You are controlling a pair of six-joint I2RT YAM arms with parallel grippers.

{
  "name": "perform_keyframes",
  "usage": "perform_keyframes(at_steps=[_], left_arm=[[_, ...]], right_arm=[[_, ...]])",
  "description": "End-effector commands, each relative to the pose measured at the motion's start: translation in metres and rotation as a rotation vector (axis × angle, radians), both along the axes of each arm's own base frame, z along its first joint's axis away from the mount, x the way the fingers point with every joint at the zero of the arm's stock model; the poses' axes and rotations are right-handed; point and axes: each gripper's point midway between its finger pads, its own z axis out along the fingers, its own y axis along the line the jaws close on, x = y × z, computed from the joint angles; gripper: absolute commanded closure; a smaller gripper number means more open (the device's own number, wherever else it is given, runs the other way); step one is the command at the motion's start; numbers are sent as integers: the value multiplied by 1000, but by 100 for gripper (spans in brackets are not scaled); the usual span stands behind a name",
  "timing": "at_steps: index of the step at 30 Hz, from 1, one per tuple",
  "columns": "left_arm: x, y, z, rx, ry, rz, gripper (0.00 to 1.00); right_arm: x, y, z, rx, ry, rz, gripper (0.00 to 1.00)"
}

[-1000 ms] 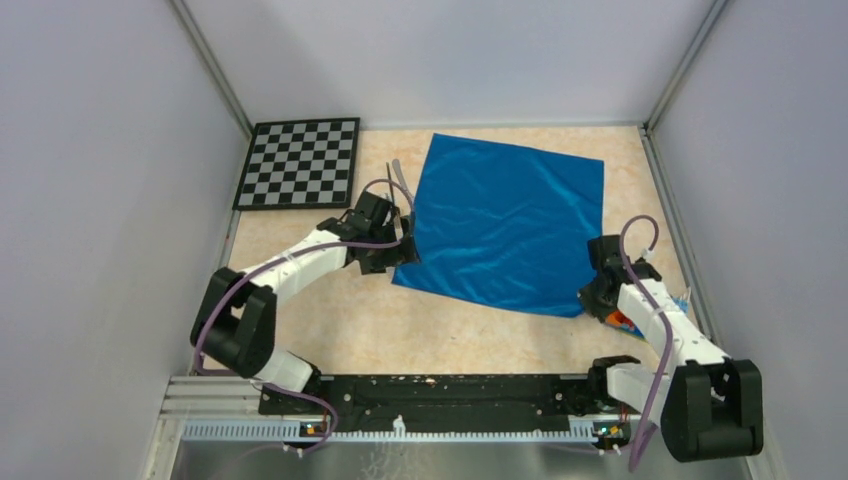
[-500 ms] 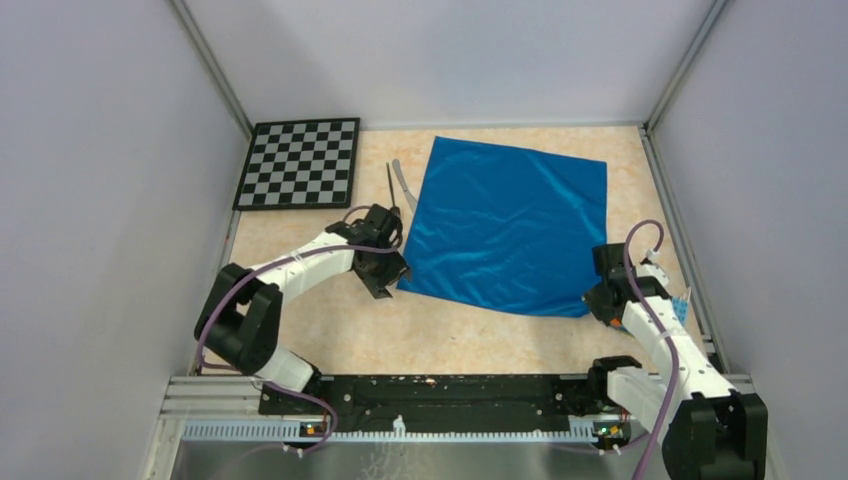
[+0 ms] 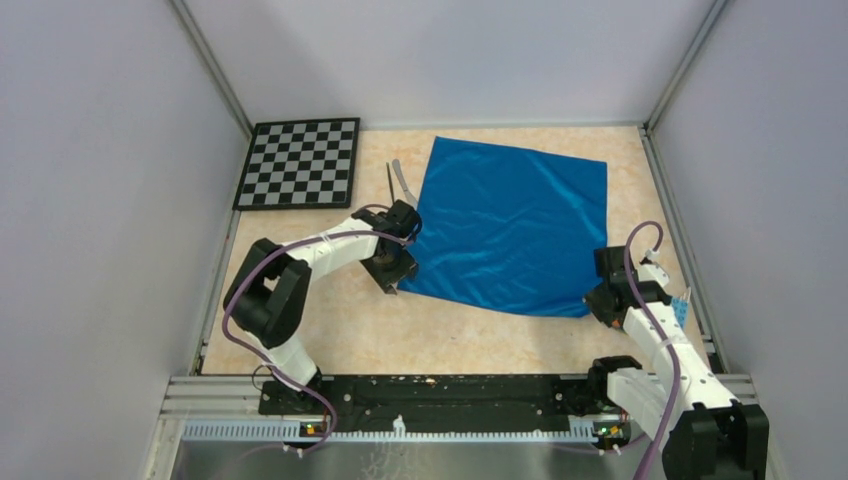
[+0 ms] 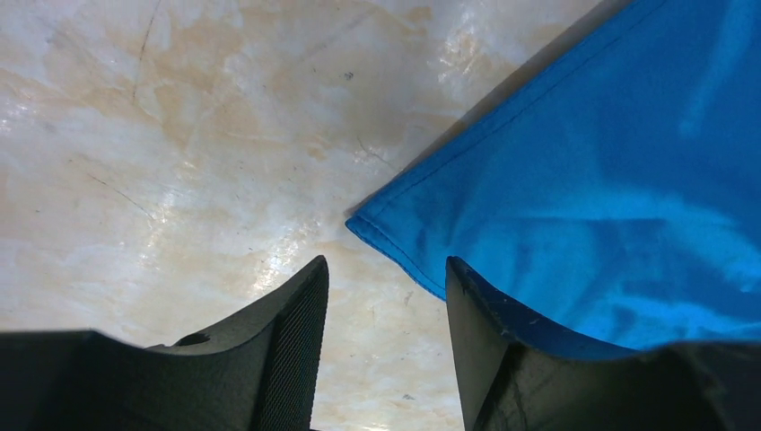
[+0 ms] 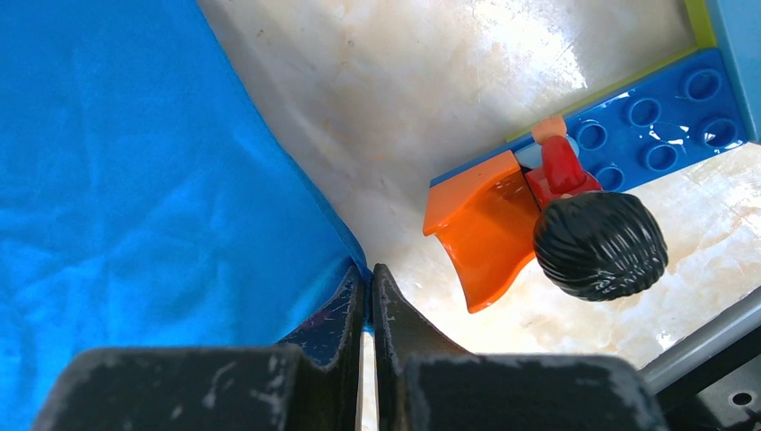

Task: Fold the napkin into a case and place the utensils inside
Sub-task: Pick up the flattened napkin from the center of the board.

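Note:
The blue napkin point(image 3: 510, 225) lies spread flat on the table. My left gripper point(image 3: 392, 278) is open just off the napkin's near left corner point(image 4: 357, 220); the corner lies ahead of the fingers, one finger over the cloth edge. My right gripper point(image 3: 598, 303) is shut on the napkin's near right corner point(image 5: 357, 262). The dark fork point(image 3: 390, 188) and the pale knife point(image 3: 402, 178) lie side by side just left of the napkin's far left edge.
A black-and-white checkerboard point(image 3: 300, 162) lies at the far left. A blue toy brick with an orange piece and a black-haired figure point(image 5: 574, 211) sits by the right wall, close to my right gripper. Grey walls enclose the table.
My left gripper has moved nearer, from the napkin's left edge to its near left corner. The right gripper has barely moved, holding its corner.

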Motion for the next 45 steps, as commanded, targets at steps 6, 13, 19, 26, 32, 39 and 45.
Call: perform_keyframes(at_steps=[6,13,19,26,32,39,45], left_arm=[[5,5,-12,70,17,-7,45],[2,6,-28,88,52,-9,47],[-7,14,-46,130,97,-2,52],[-8,25,-58,203,112,-16,65],[-3,26,-66,219,104,-43,90],[19,1,-41,104,-32,-174,100],[40,-48,53,-168,-377,-423,100]], right_arm=[[4,-4,2,-27,-33,-1,100],[4,-5,4,-28,-38,-4,100],[4,-5,5,-28,-44,-5,100],[5,-5,10,-29,-55,-11,100],[6,-5,14,-25,-71,-16,100],[13,-1,29,-15,-115,22,100],[20,-1,102,-48,-280,112,100]])
